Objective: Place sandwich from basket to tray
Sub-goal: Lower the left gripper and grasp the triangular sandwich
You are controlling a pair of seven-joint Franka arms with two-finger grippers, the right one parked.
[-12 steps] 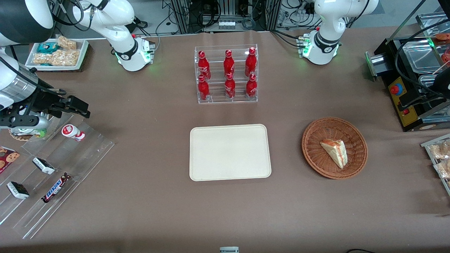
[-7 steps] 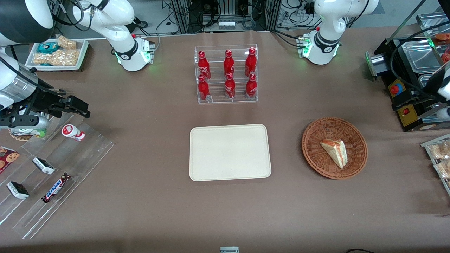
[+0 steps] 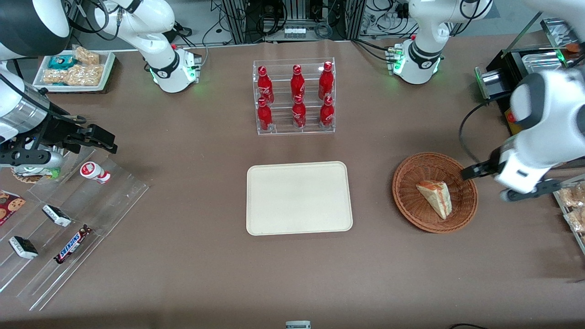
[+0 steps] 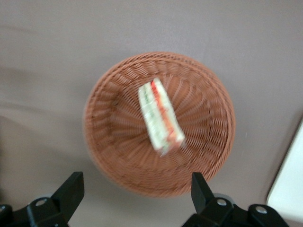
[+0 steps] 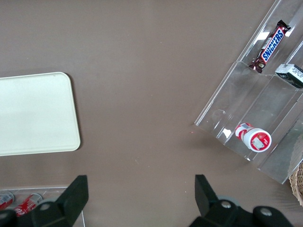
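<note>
The sandwich (image 3: 435, 197) is a pale wedge with orange-red and green layers. It lies in the round brown wicker basket (image 3: 411, 214). The cream tray (image 3: 299, 197) lies flat and bare beside the basket, toward the parked arm's end. My left gripper (image 3: 502, 182) hangs above the table just outside the basket's rim, toward the working arm's end. In the left wrist view the gripper (image 4: 137, 198) is open and empty, its fingers (image 4: 71, 191) spread wide at the basket's edge (image 4: 109, 156), with the sandwich (image 4: 160, 116) lying in the basket. The tray's corner (image 4: 289, 189) also shows there.
A clear rack of red bottles (image 3: 295, 96) stands farther from the camera than the tray. A black machine (image 3: 525, 123) and a tray of snack packets (image 3: 571, 205) sit at the working arm's end. A clear stepped rack with snacks (image 3: 68, 219) lies at the parked arm's end.
My left arm has swung in from the working arm's end of the table and now hangs beside the basket. The sandwich, basket and tray have not moved.
</note>
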